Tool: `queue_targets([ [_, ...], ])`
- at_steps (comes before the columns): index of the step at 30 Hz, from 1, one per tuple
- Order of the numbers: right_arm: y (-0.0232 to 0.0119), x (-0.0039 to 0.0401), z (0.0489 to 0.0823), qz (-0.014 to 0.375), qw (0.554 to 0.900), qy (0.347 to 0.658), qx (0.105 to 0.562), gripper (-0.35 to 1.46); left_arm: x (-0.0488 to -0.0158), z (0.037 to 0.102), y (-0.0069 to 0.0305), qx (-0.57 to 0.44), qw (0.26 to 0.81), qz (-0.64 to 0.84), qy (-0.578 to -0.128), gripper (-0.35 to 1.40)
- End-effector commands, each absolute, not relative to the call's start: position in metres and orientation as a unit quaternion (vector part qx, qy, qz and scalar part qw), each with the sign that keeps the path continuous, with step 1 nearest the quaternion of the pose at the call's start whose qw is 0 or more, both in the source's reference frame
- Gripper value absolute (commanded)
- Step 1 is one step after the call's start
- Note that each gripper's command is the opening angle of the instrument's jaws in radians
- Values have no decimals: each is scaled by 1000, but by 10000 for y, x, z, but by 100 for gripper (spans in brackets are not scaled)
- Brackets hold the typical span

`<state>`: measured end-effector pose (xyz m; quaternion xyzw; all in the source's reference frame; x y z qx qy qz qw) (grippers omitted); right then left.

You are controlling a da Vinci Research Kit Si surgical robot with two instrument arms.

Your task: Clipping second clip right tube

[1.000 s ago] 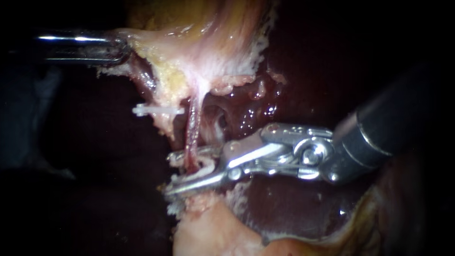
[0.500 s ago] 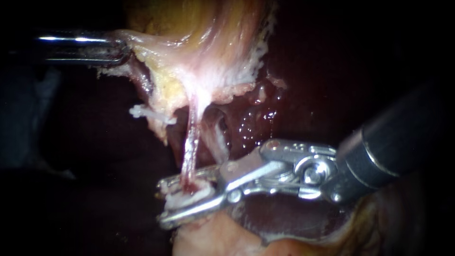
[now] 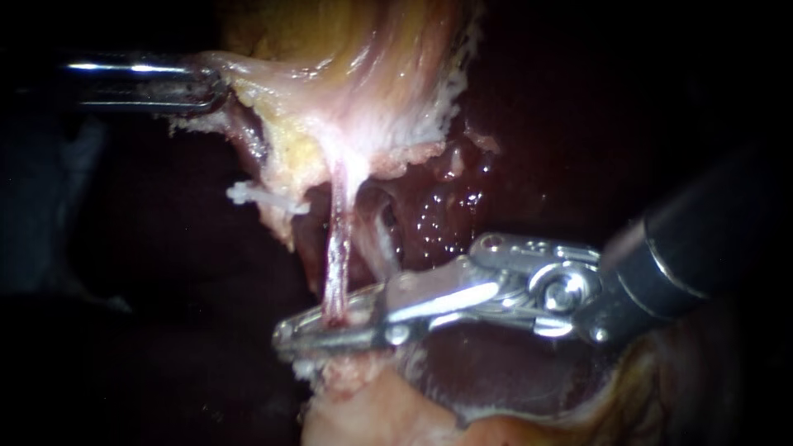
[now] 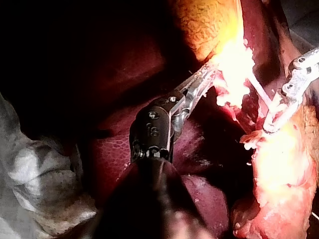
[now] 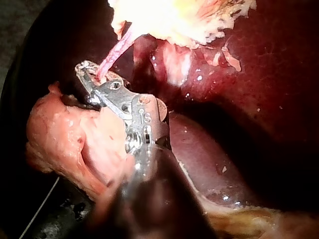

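A thin pink tube hangs from the pale gallbladder tissue down to fatty tissue below. My right instrument comes in from the right, its jaws shut across the tube's lower end; any clip inside them is hidden. The right wrist view shows the same jaws closed on the tube. A white clip sits higher up, to the left of the tube. My left instrument at upper left is shut on the gallbladder's edge and holds it up. Its jaws reach into bright tissue.
Dark red liver lies behind and to the right of the tube. A second pale strand runs just right of the tube. A pale fatty mound sits under the right instrument's jaws. White gauze lies beside the left shaft.
The right instrument's jaws, open around the tube with a white clip between them, have closed on the tube. The left instrument has held still.
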<state>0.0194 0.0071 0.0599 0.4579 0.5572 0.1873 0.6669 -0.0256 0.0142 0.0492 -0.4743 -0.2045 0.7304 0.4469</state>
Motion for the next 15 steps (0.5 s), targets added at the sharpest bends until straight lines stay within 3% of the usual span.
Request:
queue_targets([
  [1, 70, 194, 602, 187, 667, 557, 458, -35, -256, 492, 142, -474, 447, 730, -205, -35],
  [15, 71, 193, 606, 187, 666, 558, 458, -35, -258, 494, 141, -474, 447, 730, -204, -35],
])
